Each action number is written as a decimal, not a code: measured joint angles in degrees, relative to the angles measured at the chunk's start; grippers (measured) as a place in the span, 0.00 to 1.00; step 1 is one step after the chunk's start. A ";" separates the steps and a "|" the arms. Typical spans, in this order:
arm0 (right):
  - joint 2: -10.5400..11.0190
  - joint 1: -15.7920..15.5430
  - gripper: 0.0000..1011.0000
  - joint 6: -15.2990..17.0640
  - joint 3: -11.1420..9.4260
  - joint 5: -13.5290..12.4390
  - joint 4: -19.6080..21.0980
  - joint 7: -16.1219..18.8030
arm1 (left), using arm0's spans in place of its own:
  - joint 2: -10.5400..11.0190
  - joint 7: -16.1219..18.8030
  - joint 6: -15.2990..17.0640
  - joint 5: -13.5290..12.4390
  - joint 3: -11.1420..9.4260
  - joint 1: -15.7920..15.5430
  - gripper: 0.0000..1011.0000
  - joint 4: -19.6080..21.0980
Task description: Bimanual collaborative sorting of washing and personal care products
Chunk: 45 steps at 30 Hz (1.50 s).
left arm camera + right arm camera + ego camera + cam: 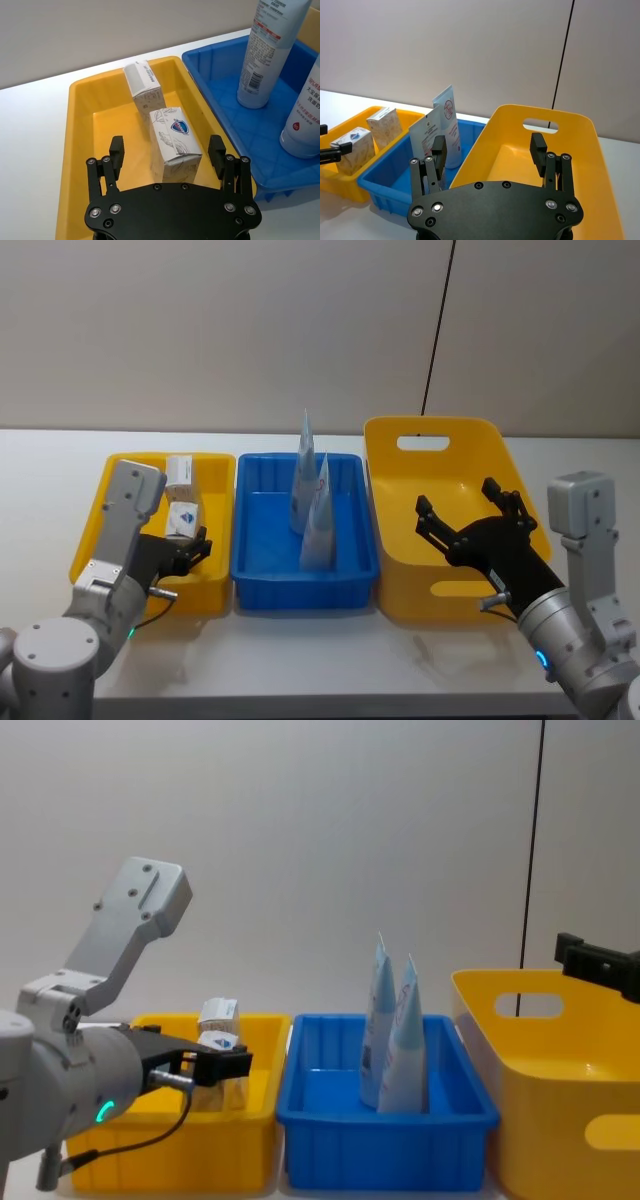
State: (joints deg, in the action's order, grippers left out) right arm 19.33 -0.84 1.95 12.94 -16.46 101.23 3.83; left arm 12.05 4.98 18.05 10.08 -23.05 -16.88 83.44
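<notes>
Two cartons (181,471) (182,521) in yellow tray (205,598); two tubes (305,475) (318,525) in blue tray (300,593).

Two tubes (405,1055) stand upright in the blue tray (385,1150) — cartons (218,1013) sit in the yellow tray (170,1152) beside it.

Four camera views of one row of containers on a white tabletop (300,660).
The head view looks forward and down at the shallow yellow plastic tray (100,502), the blue plastic tray (300,592) and the large yellow plastic basket with handle holes (400,590); the chest view faces the same row from low down, side-on. The left wrist view looks closely down past the black left gripper (166,145) into the yellow tray; the right wrist view, farther back, looks over the black right gripper (488,141) across the basket. Both trays appear in all four views.
</notes>
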 joint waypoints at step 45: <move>0.00 0.00 0.99 0.00 0.00 0.00 0.00 0.00 | -0.96 -3.64 1.01 -3.76 -1.64 -3.60 0.95 -4.63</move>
State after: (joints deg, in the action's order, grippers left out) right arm 19.33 -0.84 1.95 12.94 -16.46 101.23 3.83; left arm 11.09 1.34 19.07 6.33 -24.69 -20.47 78.82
